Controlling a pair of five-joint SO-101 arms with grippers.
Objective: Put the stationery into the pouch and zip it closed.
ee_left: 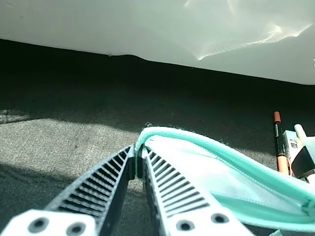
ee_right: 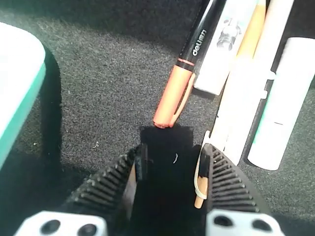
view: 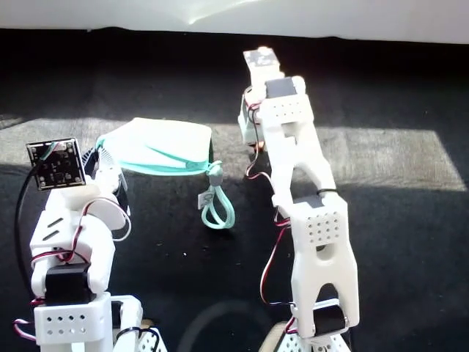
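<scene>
The pouch (view: 163, 145) lies on the dark desk (view: 381, 220), upper left of centre in the high view. The left pincer (ee_left: 137, 158) is pinched together on its teal rim. The right pincer (ee_right: 173, 152) is open and empty. An orange-capped pen (ee_right: 173, 96) lies just past it, beside white stationery (ee_right: 280, 108).

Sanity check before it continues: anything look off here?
Nothing odd: Right pincer is open and empty. Left pincer clamps the pouch rim normally.
</scene>
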